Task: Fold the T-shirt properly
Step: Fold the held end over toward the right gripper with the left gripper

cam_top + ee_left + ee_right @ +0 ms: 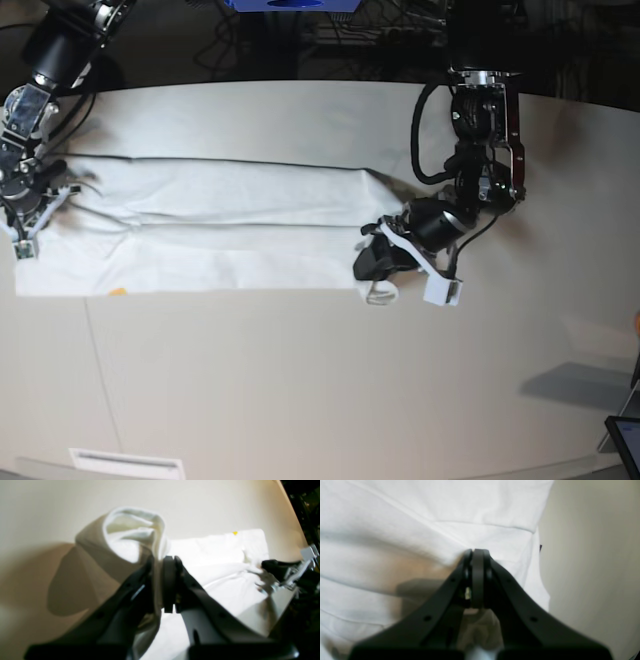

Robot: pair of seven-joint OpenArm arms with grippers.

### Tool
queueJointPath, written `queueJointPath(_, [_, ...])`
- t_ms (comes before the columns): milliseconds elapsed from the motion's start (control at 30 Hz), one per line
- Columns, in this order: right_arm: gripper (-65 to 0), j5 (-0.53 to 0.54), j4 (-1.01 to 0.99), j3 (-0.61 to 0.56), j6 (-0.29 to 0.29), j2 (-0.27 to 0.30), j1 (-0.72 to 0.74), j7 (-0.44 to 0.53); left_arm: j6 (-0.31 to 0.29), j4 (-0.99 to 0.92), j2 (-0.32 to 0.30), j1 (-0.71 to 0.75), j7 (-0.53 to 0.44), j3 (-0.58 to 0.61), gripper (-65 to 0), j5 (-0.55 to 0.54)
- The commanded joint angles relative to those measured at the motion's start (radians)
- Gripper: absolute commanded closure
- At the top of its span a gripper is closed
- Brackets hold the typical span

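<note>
The white T-shirt (220,225) lies as a long folded band across the beige table (320,380), plain side up. My left gripper (371,271) is at the band's right end in the base view. In the left wrist view my left gripper (160,561) is shut on a bunched fold of the T-shirt (135,530) that loops up above the fingers. My right gripper (22,225) sits at the band's left end. In the right wrist view my right gripper (475,551) is shut, with the T-shirt (420,517) puckering at its tips. A yellow speck of print (235,532) peeks out at the near edge.
Bare beige table lies in front of the shirt. A dark device (625,440) sits at the table's front right corner and a white strip (125,463) at the front left edge. Cables and dark equipment (330,30) line the back.
</note>
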Motion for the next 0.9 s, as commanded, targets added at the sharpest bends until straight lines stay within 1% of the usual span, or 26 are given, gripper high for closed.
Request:
queueJointPath(0, [-0.3,-0.007,0.001,0.001,0.012,0.009,0.004,-0.027,0.002,0.019,0.011,-0.027,-0.023,0.021,0.0,-0.02])
queueJointPath(233, [-0.3,-0.007,0.001,-0.002,0.012,0.009,0.004,-0.027,0.008,0.016,0.08,-0.043,-0.023,0.133,0.0,-0.019])
queueJointPath(433, [-0.3,-0.007,0.001,-0.003,0.012,0.009,0.004,-0.027,0.008,0.004,0.126,-0.061,-0.023,0.185,0.0,-0.017])
queueJointPath(700, [-0.3,-0.007,0.001,-0.003,0.012,0.009,0.004,-0.027,0.008,-0.116,0.18,-0.096,-0.027,0.215,0.0,-0.017])
queueJointPath(867, [-0.3,-0.007,0.001,-0.002,0.012,0.009,0.004,-0.027,0.008,-0.145,0.189,-0.109,-0.027,0.217,0.0,-0.015])
